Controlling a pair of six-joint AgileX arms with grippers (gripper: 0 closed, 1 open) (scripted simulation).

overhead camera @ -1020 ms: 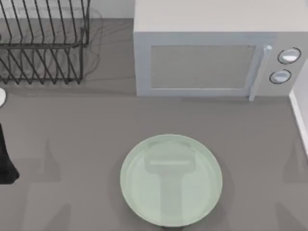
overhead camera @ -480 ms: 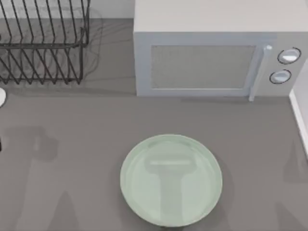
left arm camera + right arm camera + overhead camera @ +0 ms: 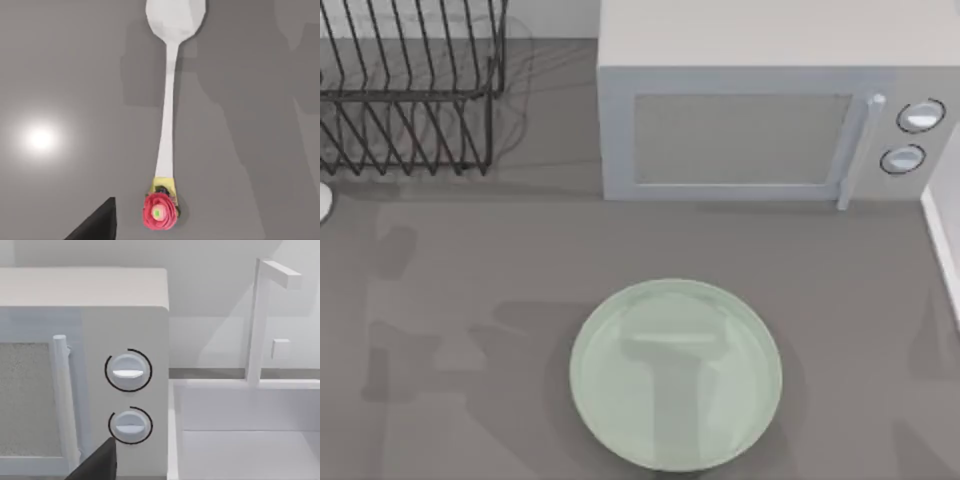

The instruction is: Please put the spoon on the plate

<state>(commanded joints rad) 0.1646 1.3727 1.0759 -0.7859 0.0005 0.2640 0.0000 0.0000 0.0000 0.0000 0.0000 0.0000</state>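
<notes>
Spoon [image 3: 170,107] lies flat on the grey worktop [image 3: 65,75] directly under the left wrist camera, its long axis running from the white bowl to the red-and-yellow knob. In the top view a white sliver at the far left edge [image 3: 323,201] is probably its bowl, well left of the plate [image 3: 675,375]. So the left arm is judged the nearer one. A dark tip of the left hand [image 3: 95,225] sits beside the knob without touching it; whether that hand is spread or clenched I cannot tell. The right wrist camera faces the microwave [image 3: 80,380].
</notes>
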